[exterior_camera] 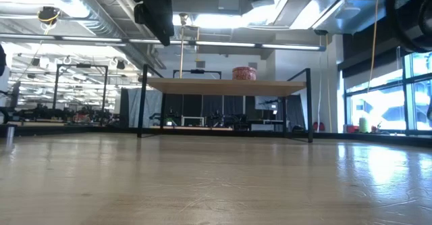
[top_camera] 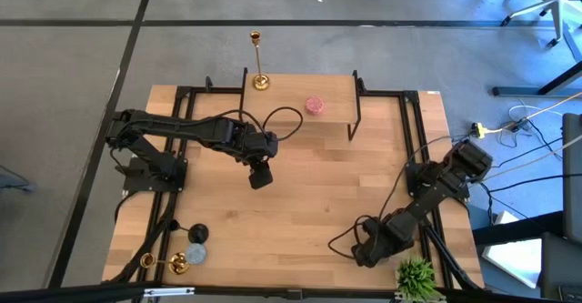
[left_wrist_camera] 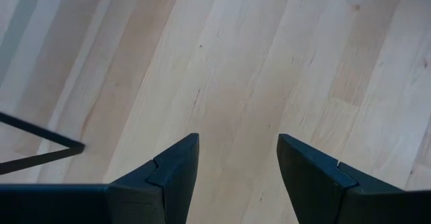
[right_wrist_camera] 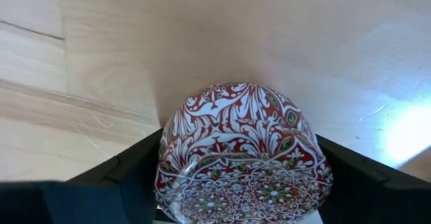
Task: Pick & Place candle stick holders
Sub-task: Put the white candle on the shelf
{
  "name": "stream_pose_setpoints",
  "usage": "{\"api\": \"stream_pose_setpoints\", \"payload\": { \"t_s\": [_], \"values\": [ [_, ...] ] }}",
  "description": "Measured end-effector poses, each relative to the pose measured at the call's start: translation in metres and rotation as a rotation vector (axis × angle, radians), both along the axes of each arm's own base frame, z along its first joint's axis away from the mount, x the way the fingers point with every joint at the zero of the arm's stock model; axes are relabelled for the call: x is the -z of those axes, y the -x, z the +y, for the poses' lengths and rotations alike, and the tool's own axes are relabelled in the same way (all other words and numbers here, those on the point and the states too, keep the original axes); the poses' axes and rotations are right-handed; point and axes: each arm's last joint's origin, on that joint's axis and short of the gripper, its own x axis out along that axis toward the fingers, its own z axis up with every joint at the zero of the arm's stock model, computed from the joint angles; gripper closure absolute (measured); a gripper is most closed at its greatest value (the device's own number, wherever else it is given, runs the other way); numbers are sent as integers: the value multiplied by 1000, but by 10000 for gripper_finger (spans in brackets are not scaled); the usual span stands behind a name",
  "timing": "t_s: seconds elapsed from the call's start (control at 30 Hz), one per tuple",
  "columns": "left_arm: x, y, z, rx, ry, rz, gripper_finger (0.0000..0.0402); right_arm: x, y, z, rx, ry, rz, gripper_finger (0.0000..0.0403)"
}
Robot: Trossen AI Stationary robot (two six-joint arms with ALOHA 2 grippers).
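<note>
One gold candle stick holder (top_camera: 259, 60) stands upright with its round base on the far left end of the raised wooden shelf (top_camera: 300, 112); its stem (exterior_camera: 181, 44) also shows in the low view. A second candle stick holder (top_camera: 162, 264) lies on its side at the table's near left corner. My left gripper (top_camera: 260, 177) (left_wrist_camera: 239, 177) hangs open above bare wood at the table's middle and touches nothing. My right gripper (top_camera: 367, 250) (right_wrist_camera: 242, 183) is low at the near right, closed around a round red-and-white patterned tin (right_wrist_camera: 241, 150). My right gripper has the patterned tin between its two fingers, one finger (right_wrist_camera: 131, 180) against the tin's left side (right_wrist_camera: 165, 153) and the other finger (right_wrist_camera: 360, 180) against the opposite side. The fingers come steeply from above. Whether the tin rests on the table does not show.
Another red patterned round tin (top_camera: 315, 105) (exterior_camera: 244, 72) sits on the shelf to the right of the upright holder. A dark disc (top_camera: 197, 234) and a grey-blue round piece (top_camera: 195, 255) lie by the fallen holder. A green plant (top_camera: 416, 276) stands at the near right edge.
</note>
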Motion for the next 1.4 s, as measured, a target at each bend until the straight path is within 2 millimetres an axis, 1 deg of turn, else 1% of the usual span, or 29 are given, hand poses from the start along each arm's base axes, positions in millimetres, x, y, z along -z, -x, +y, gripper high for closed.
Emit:
{"api": "stream_pose_setpoints", "payload": {
  "t_s": [0.1,0.2,0.37,0.43,0.53,0.67,0.73,0.9,0.97,1.03,1.1,1.17,1.23,1.33,1.4],
  "values": [
    [0,0,0,1,-1,0,203,-2,-11,-12,-22,4,-4,107],
    [0,0,0,2,0,0,203,-6,-28,-30,-50,32,-33,107],
    [0,1,0,-7,10,7,203,-27,-65,-68,-136,54,-90,107],
    [1,2,0,-17,15,15,203,-40,-80,-86,-180,77,-114,107],
    [2,3,0,-21,16,37,203,-66,-99,-119,-239,146,-135,107],
    [3,7,-2,-29,21,70,203,-110,-118,-166,-300,269,-157,107],
    [3,7,-3,-31,23,75,203,-135,-123,-192,-308,350,-160,107],
    [3,7,-9,-40,32,71,203,-190,-125,-259,-258,522,-200,107],
    [3,8,-11,-46,31,68,203,-207,-122,-287,-205,572,-231,107],
    [3,8,-13,-51,33,67,203,-220,-115,-315,-133,604,-247,107],
    [3,8,-15,-52,34,66,203,-227,-106,-342,-62,620,-250,107],
    [3,8,-17,-52,35,65,203,-228,-95,-367,19,608,-243,107],
    [3,8,-18,-50,32,64,203,-228,-83,-387,92,568,-241,107],
    [3,8,-18,-51,22,63,203,-223,-75,-406,156,491,-260,107],
    [3,8,-18,-51,21,63,203,-220,-76,-411,161,449,-289,107]
  ]
}}
